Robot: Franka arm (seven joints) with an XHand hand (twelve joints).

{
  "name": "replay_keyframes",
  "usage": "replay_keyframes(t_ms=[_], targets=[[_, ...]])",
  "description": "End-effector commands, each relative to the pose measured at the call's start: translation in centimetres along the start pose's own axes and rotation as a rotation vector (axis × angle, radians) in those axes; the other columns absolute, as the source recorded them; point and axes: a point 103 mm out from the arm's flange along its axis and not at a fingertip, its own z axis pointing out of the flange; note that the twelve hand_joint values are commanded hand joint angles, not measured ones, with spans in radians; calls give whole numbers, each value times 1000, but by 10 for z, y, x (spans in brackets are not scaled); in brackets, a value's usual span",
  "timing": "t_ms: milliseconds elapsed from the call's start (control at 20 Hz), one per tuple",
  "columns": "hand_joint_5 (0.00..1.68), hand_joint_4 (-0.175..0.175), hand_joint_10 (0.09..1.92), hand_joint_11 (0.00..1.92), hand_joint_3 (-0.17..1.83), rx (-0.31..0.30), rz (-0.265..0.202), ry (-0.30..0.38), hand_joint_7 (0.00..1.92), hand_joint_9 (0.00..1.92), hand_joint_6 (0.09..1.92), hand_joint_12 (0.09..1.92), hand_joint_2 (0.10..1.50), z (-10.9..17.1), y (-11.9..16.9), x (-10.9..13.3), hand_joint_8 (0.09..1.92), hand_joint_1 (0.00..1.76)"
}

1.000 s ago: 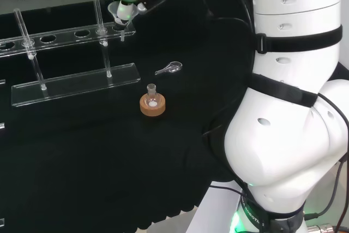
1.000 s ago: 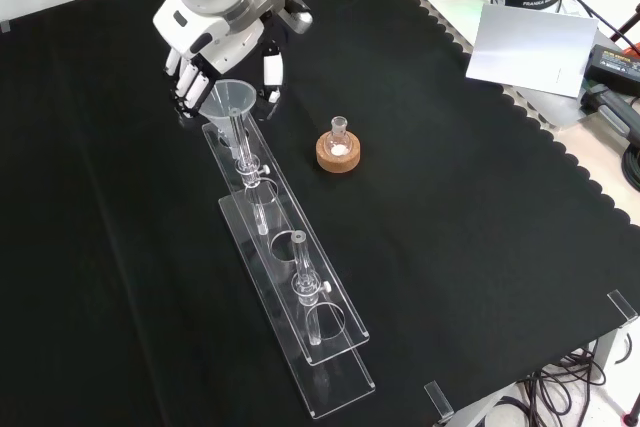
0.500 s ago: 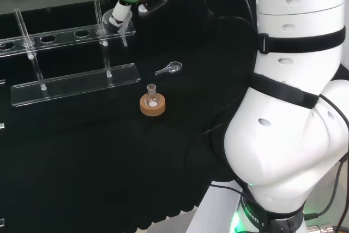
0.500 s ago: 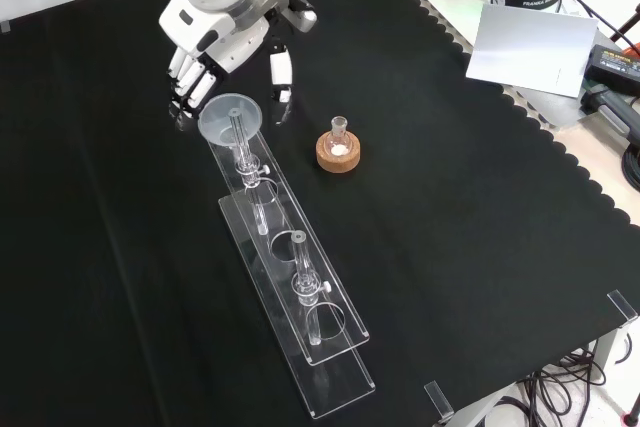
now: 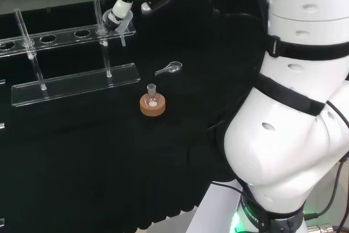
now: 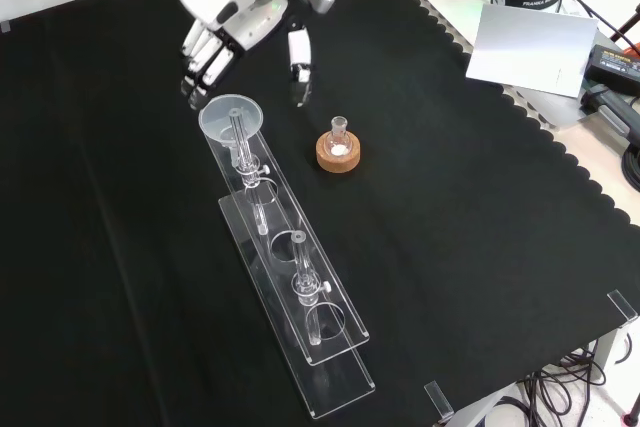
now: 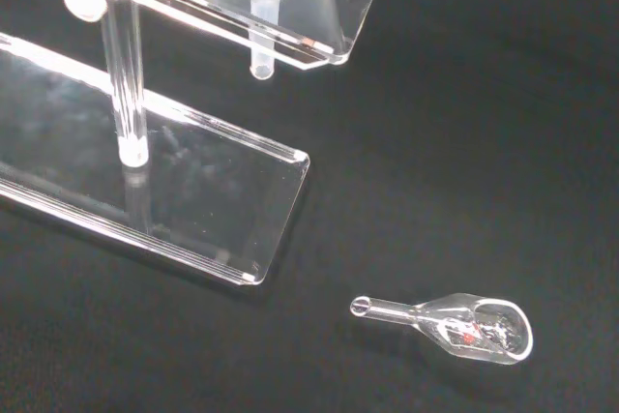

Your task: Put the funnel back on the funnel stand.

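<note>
The clear funnel [image 6: 231, 116] sits upright in the end hole of the clear acrylic funnel stand [image 6: 300, 277], with its stem hanging below the top shelf. In the head view the funnel [image 5: 120, 23] is at the right end of the stand [image 5: 76, 83]. My hand [image 6: 243, 9] hovers just above and behind the funnel, open, with fingers [image 6: 203, 53] and thumb spread and clear of the rim. In the head view the hand [image 5: 121, 7] is right above the funnel. The wrist view looks down on the funnel stem [image 7: 260, 48] poking through the shelf [image 7: 324, 31].
A small flask on a cork ring [image 6: 339, 151] stands to the right of the stand in the front view. A glass scoop [image 5: 169, 68] lies on the cloth near the stand's end, also in the wrist view as the scoop [image 7: 464, 327]. Two glass posts rise from the stand.
The hand let go of the funnel, which settled lower into the stand's end hole. The hand then lifted and drew back from it, toward the top right in the front view.
</note>
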Motion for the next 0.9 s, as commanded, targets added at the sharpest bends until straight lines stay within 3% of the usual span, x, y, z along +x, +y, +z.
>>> replay_keyframes(t_ms=[50, 550, 900], targets=[[240, -33, 674, 425, 204, -77, 66, 53, 128, 431, 87, 1391, 685, -16, -57, -6, 662, 480], [268, -34, 668, 430, 214, -108, 182, 102, 154, 447, 87, 1391, 718, -13, -128, -24, 665, 521], [275, -35, 661, 436, 216, -88, 255, 102, 162, 457, 87, 1386, 726, -2, -166, -38, 662, 535]])
